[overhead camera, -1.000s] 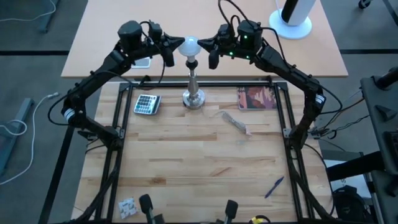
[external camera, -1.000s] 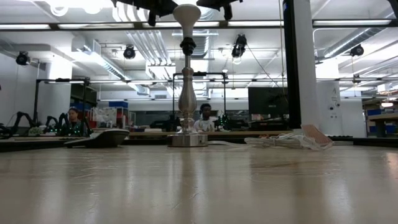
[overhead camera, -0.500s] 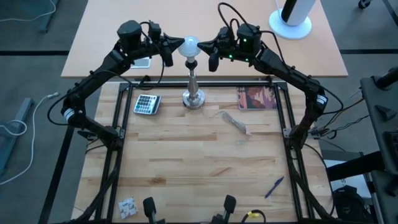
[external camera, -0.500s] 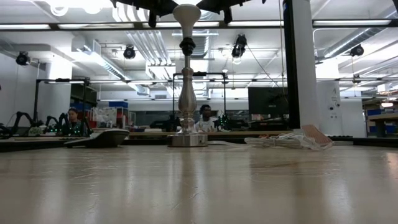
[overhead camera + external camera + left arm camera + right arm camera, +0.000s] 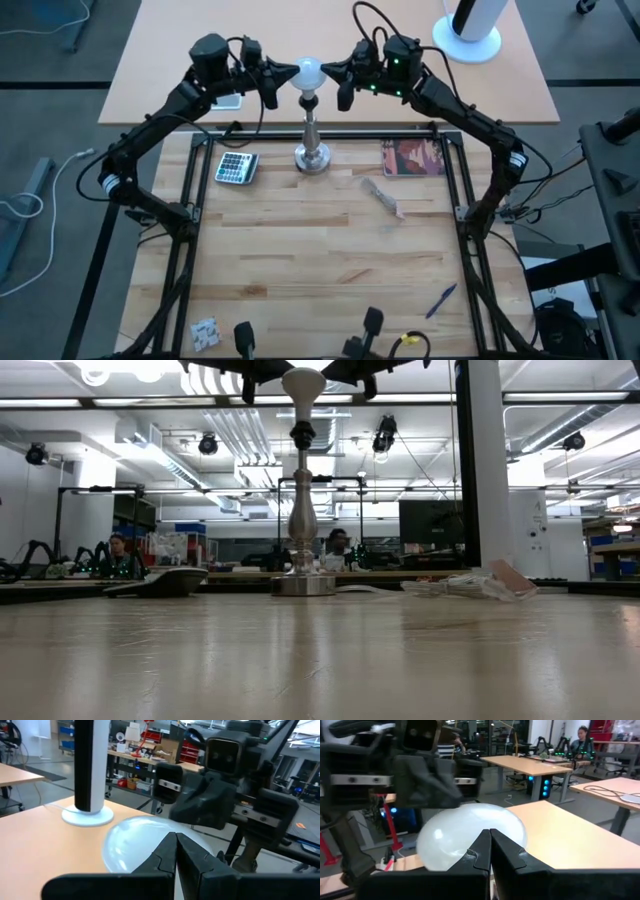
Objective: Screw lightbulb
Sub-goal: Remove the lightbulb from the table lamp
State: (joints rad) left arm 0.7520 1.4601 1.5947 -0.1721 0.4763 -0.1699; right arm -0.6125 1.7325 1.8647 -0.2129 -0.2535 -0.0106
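The lightbulb point(image 5: 309, 71) sits upright on top of the silver lamp stand point(image 5: 311, 155), which stands near the far edge of the wooden table point(image 5: 320, 260), about midway between its left and right sides. In the low view the bulb point(image 5: 303, 382) is seated in the black socket point(image 5: 303, 431) at the head of the stand.

Left gripper point(image 5: 291, 72): raised at bulb height, on the left side of the bulb, fingers pressed fully together, tips at the glass or just short of it; contact cannot be confirmed. In the left wrist view the closed fingers point(image 5: 176, 851) point straight at the white dome point(image 5: 135, 840).

Right gripper point(image 5: 327, 70): mirrored on the bulb's right side, likewise closed tight with nothing between the fingers, tips just beside the glass. In the right wrist view the closed fingers point(image 5: 490, 847) aim at the bulb point(image 5: 470, 835), with the other arm's wrist beyond it.

Neither gripper holds the bulb.

On the table: calculator point(image 5: 236, 167) left of the stand base, patterned card point(image 5: 411, 158) to its right, a crumpled clear plastic wrapper nearer the middle, blue pen point(image 5: 441, 299) toward the near right corner, small packet point(image 5: 206, 332) at the near left corner.
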